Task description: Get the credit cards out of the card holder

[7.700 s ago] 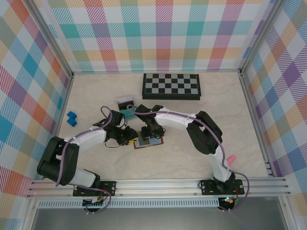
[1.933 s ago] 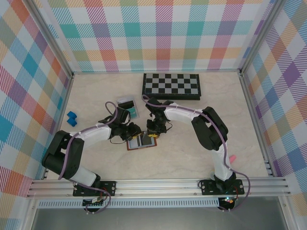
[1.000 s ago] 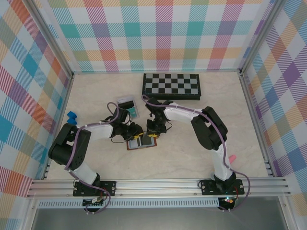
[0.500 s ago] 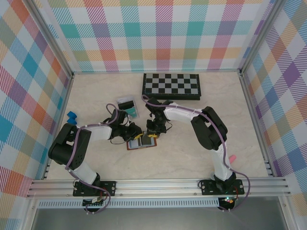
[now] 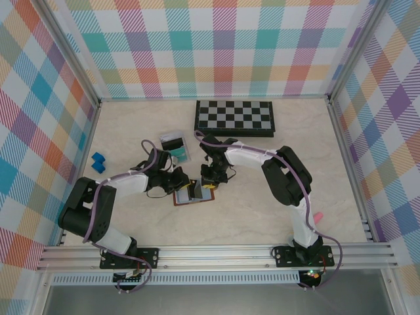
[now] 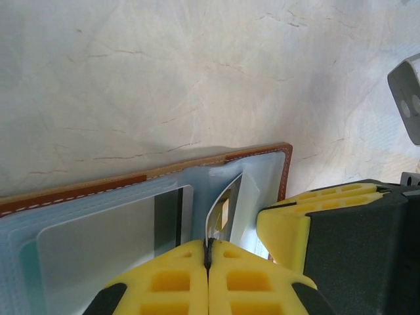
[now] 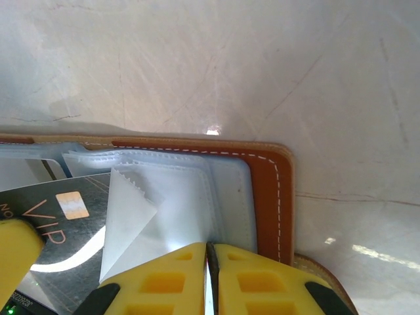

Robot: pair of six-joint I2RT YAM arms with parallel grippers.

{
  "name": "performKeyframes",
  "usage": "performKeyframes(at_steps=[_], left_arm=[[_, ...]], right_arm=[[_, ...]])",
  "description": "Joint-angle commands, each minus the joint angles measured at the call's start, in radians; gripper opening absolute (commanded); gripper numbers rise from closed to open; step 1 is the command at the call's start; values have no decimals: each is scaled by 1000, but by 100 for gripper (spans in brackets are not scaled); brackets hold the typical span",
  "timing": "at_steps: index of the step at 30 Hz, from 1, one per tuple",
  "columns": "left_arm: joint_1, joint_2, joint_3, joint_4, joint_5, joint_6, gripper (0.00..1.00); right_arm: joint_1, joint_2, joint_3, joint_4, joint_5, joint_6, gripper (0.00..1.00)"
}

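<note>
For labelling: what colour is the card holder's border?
Card holder border: brown, pale-stitched; clearest in right wrist view.

Pinched end of the dark card (image 6: 220, 211) was hidden inside the left tool (image 6: 208, 252); card holder (image 6: 262, 152) ran off that frame's left and bottom edges. The right tool (image 7: 210, 252) covered the pocket lip (image 7: 209, 197), so any pinch there couldn't be told.

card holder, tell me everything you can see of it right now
The card holder lies opened flat on the pale, marble-look table. Its outside is brown leather with light stitching and rounded corners. Inside is a blue-grey lining with clear plastic pockets. The right tool is shut on the edge of one pocket, seemingly steadying it. The left tool pinches a dark card with a gold chip, which is partly under a clear flap.
</note>
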Motion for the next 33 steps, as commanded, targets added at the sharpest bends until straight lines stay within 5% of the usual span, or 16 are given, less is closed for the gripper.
performKeyframes(at_steps=[1,18,23,28,33], left_arm=[[18,-34,1,-106,-60,33,2],[29,-272,257,-570,-202,228,0],[32,-320,296,-494,-58,181,0],[35,-312,317,-365,123,104,0],[57,-299,336,-260,242,19,0]], right_arm=[[-2,9,-37,-20,13,-7,13],[-51,-357,-237,407,-179,-8,37],[-84,-406,-280,499,-311,8,55],[-120,-394,-299,720,-532,157,58],[-126,-403,-256,690,-547,160,62]])
